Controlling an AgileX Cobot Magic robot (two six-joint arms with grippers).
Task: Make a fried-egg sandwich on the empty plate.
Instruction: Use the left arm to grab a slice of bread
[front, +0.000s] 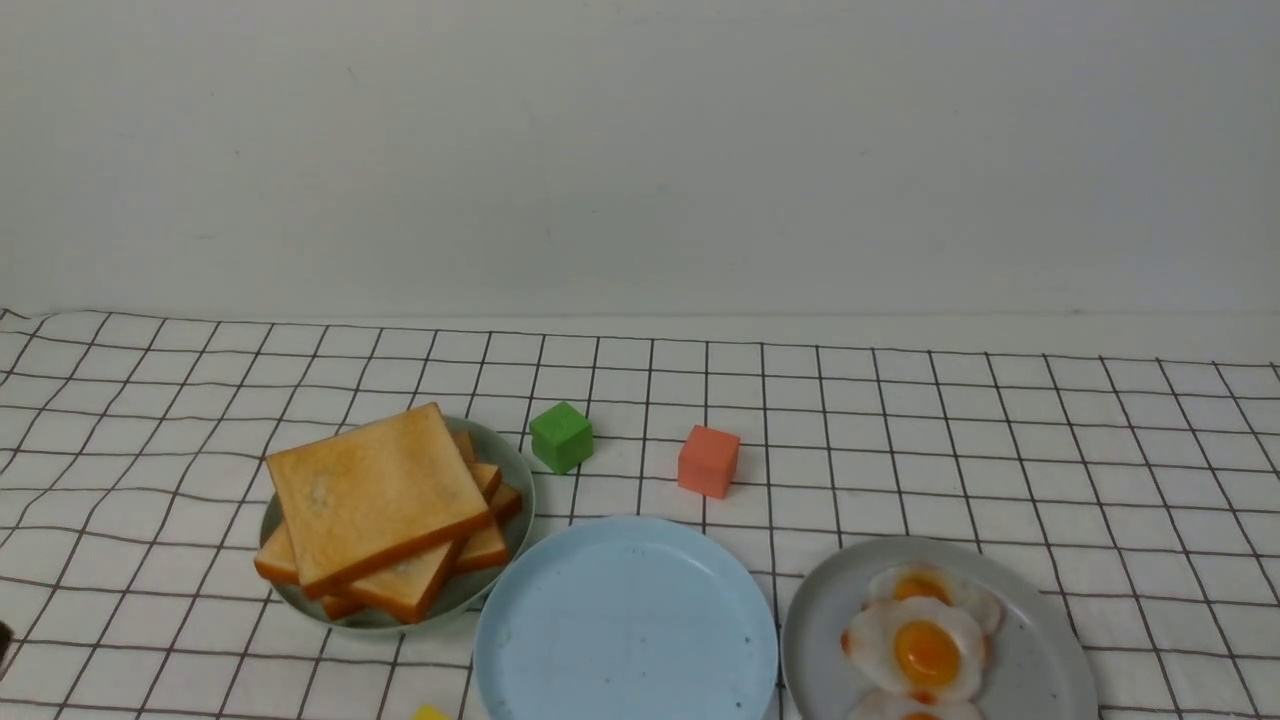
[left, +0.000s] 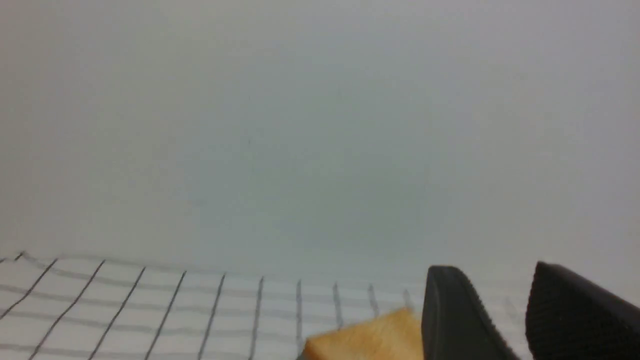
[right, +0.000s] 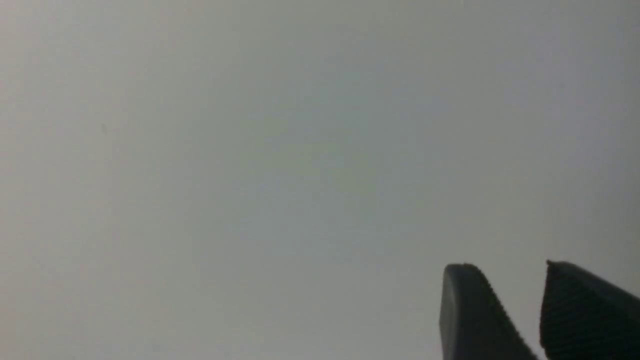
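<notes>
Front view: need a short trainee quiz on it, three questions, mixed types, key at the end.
1. True or false: the light-blue plate holds a toast slice.
2. Which block is nearer the sage-green plate: (a) green or (b) orange-red?
3. Fill in: the fried eggs lie on the ____ plate.

Key: 1 false; 2 a; 3 grey.
</notes>
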